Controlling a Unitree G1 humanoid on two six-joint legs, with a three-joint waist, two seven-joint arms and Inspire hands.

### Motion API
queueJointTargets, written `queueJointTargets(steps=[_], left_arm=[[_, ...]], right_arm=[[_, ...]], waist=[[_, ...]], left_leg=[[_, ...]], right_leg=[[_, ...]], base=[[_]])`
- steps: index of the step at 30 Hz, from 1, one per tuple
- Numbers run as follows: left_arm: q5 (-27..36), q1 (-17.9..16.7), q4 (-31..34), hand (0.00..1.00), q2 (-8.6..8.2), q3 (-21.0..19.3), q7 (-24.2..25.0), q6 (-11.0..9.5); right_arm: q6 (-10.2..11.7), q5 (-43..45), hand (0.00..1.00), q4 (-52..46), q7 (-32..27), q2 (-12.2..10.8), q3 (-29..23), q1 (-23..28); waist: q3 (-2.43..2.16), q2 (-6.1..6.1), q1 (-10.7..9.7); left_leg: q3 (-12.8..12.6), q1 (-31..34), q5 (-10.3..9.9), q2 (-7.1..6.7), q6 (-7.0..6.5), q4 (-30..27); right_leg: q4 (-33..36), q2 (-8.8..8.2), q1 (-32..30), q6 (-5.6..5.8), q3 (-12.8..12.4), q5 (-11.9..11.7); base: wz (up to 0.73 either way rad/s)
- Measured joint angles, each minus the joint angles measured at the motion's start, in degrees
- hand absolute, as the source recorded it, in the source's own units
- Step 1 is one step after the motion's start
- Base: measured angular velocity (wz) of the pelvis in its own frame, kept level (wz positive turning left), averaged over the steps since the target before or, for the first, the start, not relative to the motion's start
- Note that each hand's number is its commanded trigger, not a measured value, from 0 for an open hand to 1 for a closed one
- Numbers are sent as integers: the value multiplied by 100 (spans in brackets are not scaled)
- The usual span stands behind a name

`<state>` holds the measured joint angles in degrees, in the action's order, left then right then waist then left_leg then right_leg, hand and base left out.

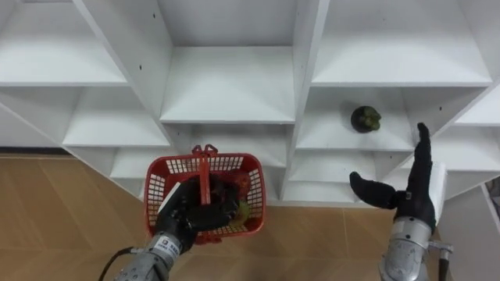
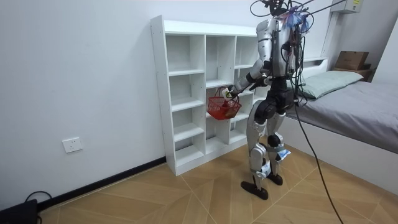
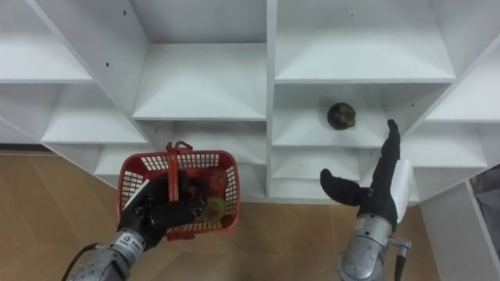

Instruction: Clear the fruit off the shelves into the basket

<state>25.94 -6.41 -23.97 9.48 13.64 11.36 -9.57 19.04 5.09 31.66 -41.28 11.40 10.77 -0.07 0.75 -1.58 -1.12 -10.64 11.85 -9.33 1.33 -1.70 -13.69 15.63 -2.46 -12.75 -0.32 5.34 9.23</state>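
A dark green round fruit [image 1: 366,119] lies on a white closet shelf [image 1: 351,140], in the compartment right of the middle divider. My right hand [image 1: 414,191] is open with straight fingers, held below and to the right of that fruit, apart from it. My left hand [image 1: 191,212] is shut on the handle of a red mesh basket [image 1: 156,187], which hangs in front of the lower middle shelves. Inside the basket I see a red fruit [image 3: 216,183] and a yellow-green fruit [image 3: 215,206]. In the room view I stand facing the closet [image 2: 186,93] with the basket [image 2: 222,107] before me.
The white closet has several open compartments divided by upright panels [image 1: 301,117]. Wooden floor [image 1: 47,226] lies below. In the room view a bed [image 2: 360,106] stands close behind me on the room view's right.
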Motion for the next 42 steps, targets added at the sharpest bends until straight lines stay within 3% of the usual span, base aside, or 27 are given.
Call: queueJointTargets(steps=[13, 27, 32, 35, 40, 42], left_arm=[[-196, 57, -78, 100, 45, -19, 5, 46], [-198, 177, -84, 100, 66, -55, 14, 86], [-182, 255, -170, 100, 68, -132, 15, 87], [-177, 255, -299, 100, 74, -168, 15, 89], [-188, 449, -472, 100, 95, -228, 14, 230], [-189, 507, -532, 100, 140, -226, 14, 299]], right_arm=[[-1, -4, 0, 113, -51, 82, -97, -212], [-18, -89, 0, 335, 16, 123, -410, -471], [-35, -471, 0, 314, 157, 354, -581, -740], [-41, -580, 0, 296, 229, 357, -574, -766], [-47, -947, 0, 339, 279, 355, -577, -968], [-145, -978, 0, 407, 301, 355, -577, -1057]], waist=[[19, 28, 12], [19, 28, 104], [26, 39, 127], [45, 76, 137], [61, 106, 126], [66, 113, 127]], left_leg=[[134, 368, 2, 7, -4, -217], [121, 700, 13, 4, -22, -314], [94, 753, 27, -16, -37, -307], [55, 797, 27, -10, -38, -318], [52, 1047, 43, -6, -65, -443], [56, 1053, 43, -4, -65, -466]], right_leg=[[26, -41, -165, -7, 272, 12], [226, -98, -550, -20, 249, 34], [314, -136, -655, -15, 260, 60], [328, -137, -707, -16, 257, 60], [448, -163, -945, -19, 268, 52], [453, -165, -941, -18, 271, 50]], base=[[11], [0], [-1], [-3], [0], [0]])
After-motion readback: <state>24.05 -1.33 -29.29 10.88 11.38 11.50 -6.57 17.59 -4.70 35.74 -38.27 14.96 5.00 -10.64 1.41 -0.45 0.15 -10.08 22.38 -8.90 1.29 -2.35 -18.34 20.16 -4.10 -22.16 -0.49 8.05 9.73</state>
